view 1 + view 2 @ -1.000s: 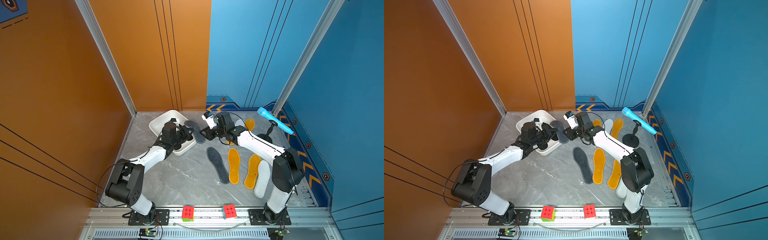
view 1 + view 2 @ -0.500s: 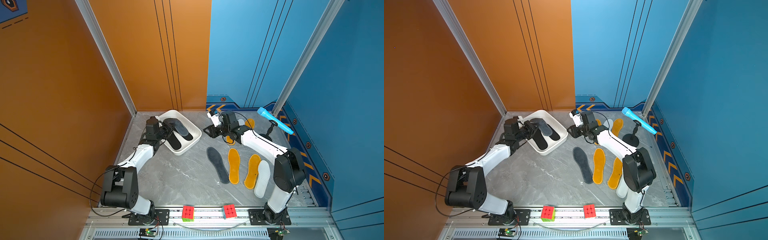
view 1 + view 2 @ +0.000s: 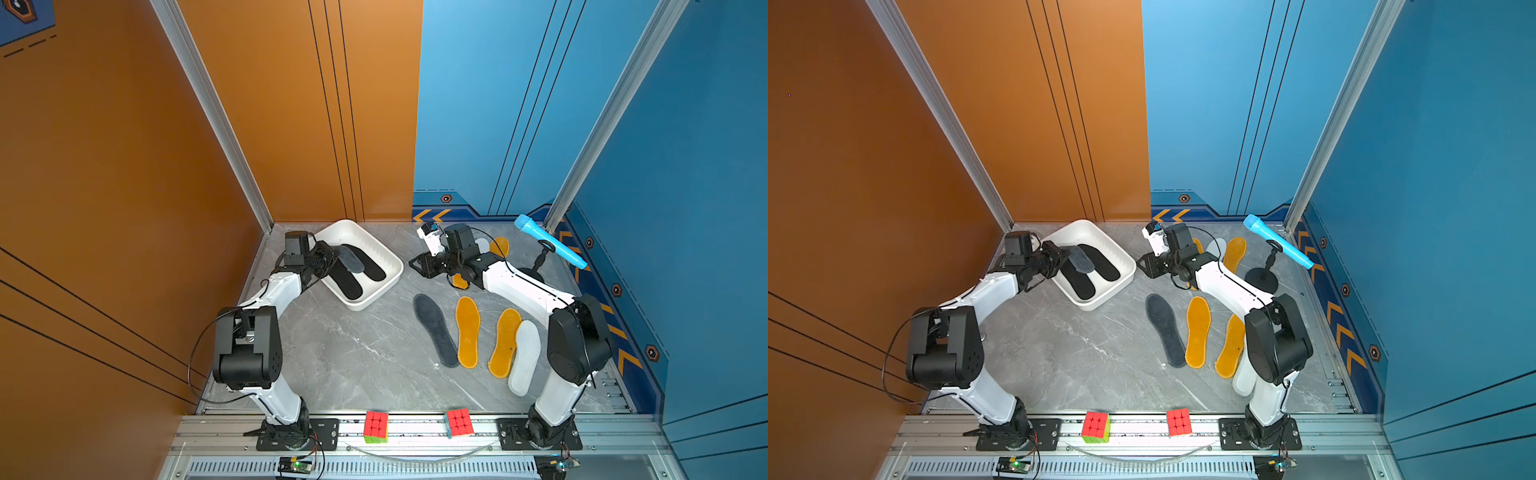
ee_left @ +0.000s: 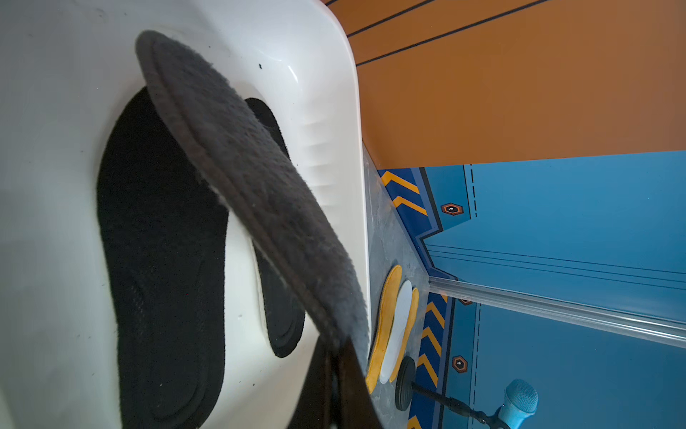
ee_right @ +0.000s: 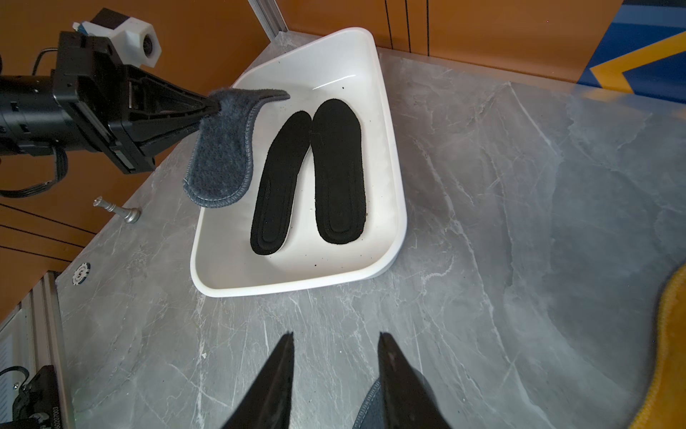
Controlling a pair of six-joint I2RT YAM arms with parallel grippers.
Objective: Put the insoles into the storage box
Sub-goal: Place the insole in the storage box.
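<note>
Has two black foam insoles [image 5: 339, 171] in white ribbed plastic storage box [image 5: 297, 279], dark grey fleecy insole [image 5: 222, 159] clamped in left hand [image 5: 212, 106] over it, right hand [image 5: 336, 340] apart, seven insoles [image 3: 467, 332] left on grey bench [image 3: 353, 361].

We record a grey marbled floor [image 3: 353, 353] enclosed by orange wall panels [image 3: 124, 145] and blue wall panels [image 3: 685, 166], joined by aluminium corner posts [image 3: 205, 104]. Lighting is even.

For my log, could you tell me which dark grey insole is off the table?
The insole pinched by the left gripper over the box; the other lies flat on the table.
</note>
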